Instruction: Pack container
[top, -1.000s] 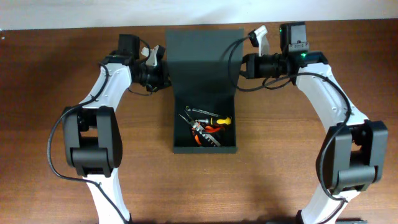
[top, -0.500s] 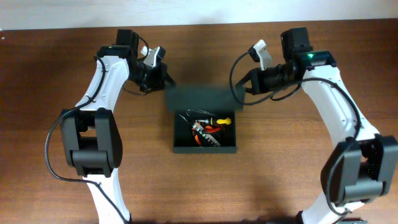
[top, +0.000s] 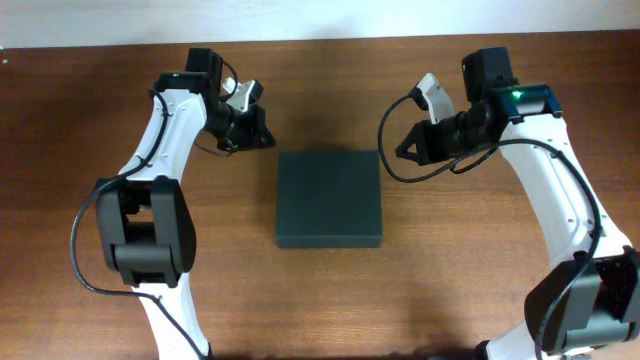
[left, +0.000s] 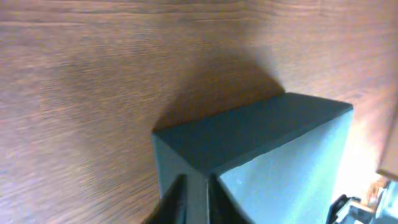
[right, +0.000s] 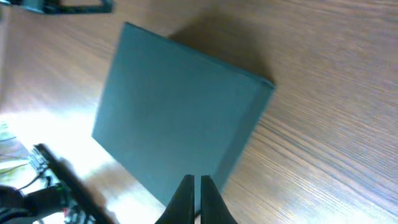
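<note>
There is 1 container (top: 329, 198) on 1 wooden surface (top: 420, 300). There are 2 arms, the left arm (top: 170, 130) and the right arm (top: 545, 170). Each ends in 1 claw, making 2: the left claw (top: 262, 135) and the right claw (top: 403, 152). Each wrist view shows 2 fingers (right: 185, 196). There are 2 black cables, 1 beside each arm, and 1 green light (top: 517, 96).
</note>
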